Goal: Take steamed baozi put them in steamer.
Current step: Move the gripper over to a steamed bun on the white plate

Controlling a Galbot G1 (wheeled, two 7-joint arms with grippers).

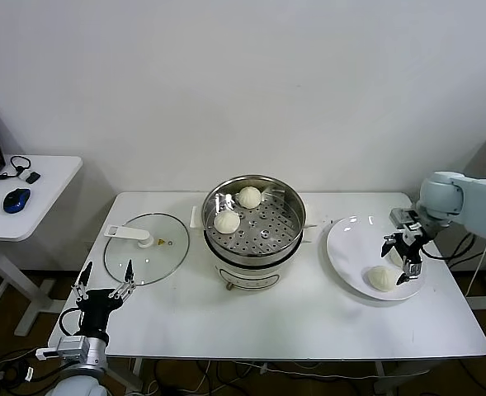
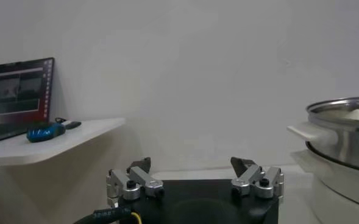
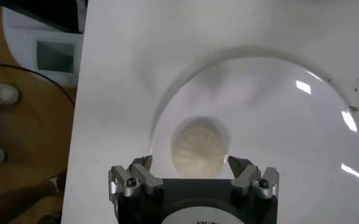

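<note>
Your right claw (image 3: 190, 170) hangs open above a soft, squashable cream-white dough bun (image 3: 199, 147) on the wide white plate (image 3: 301, 152); pinch its domed sides gently.

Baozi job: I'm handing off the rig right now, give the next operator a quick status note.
Right hand: open, poised over one of the two baozi on the white plate, not gripping it.
Left hand: open, idle at the table's front left corner, near the glass lid.
Steamer: open, two baozi on its tray, one at the back, one at the left.
Left to do: grasp the two plate baozi and move them into the steamer.
</note>
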